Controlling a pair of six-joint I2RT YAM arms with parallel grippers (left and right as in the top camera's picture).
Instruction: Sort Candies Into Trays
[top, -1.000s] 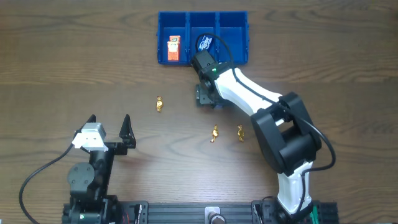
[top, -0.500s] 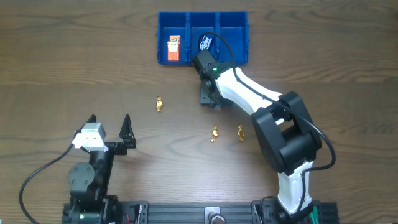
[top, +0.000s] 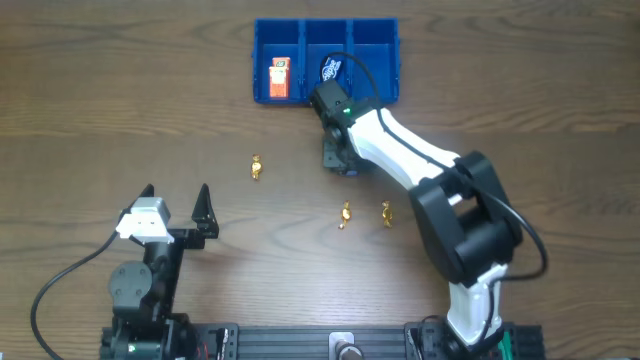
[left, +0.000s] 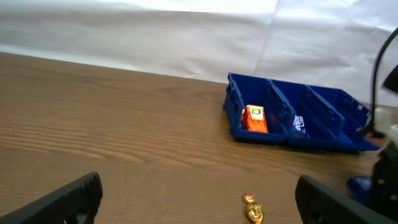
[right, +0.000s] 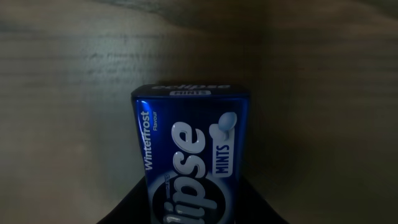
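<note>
A blue three-compartment tray (top: 258, 60) stands at the far middle of the table. Its left compartment holds an orange candy (top: 281, 75), its middle one a blue-and-white candy (top: 331, 70). My right gripper (top: 337, 157) hangs just in front of the tray, shut on a blue mint tin (right: 191, 155) held close above the wood. Three gold-wrapped candies lie loose on the table: one (top: 256, 166) left of that gripper, two (top: 345, 214) (top: 386, 212) nearer the arms. My left gripper (top: 177, 195) stands open near its base with nothing between its fingers.
In the left wrist view the tray (left: 261, 137) with the orange candy (left: 255, 118) lies ahead, and a gold candy (left: 252, 208) is closer in. The wooden table runs bare to the left and right of the tray.
My right gripper with the mint tin has barely moved. The left arm has not moved.
</note>
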